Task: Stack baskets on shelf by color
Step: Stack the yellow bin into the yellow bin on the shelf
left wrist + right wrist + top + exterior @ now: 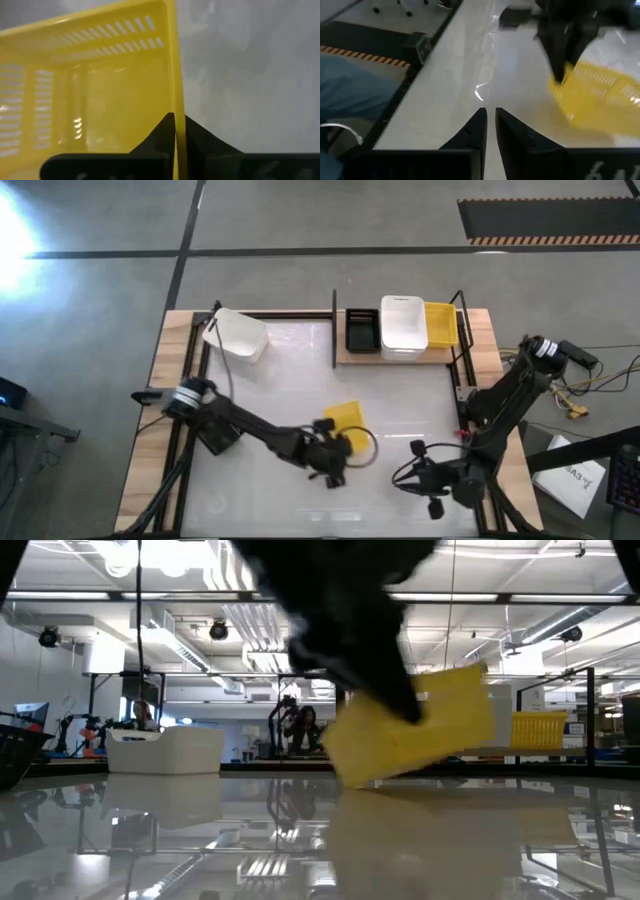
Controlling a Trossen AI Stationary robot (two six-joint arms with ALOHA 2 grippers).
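My left gripper (338, 448) is near the table's middle, shut on a yellow slotted basket (346, 418), which shows tilted in the low view (420, 735) and in the right wrist view (600, 97). My right gripper (490, 114) waits to the right of it near the near edge (418, 465), shut and touching nothing. The pale wood shelf (345, 358) at the far side carries a black basket (361, 332), a white basket (403, 326) and a yellow basket (441, 324). Another white basket (238, 335) lies on the table's far left. My left gripper has the yellow basket's side wall at its rim (175, 107), one finger (157, 137) inside the basket and one finger (202, 140) outside. It comes slanting down from the table's left. The basket hangs tilted; whether its low corner (352, 778) touches the table, I cannot tell.
Black upright rods (333, 330) stand at the shelf's ends. A black frame (195, 350) runs along the table's left and right sides. A dark slotted basket (15, 755) shows at the left in the low view. People sit in the room behind the table.
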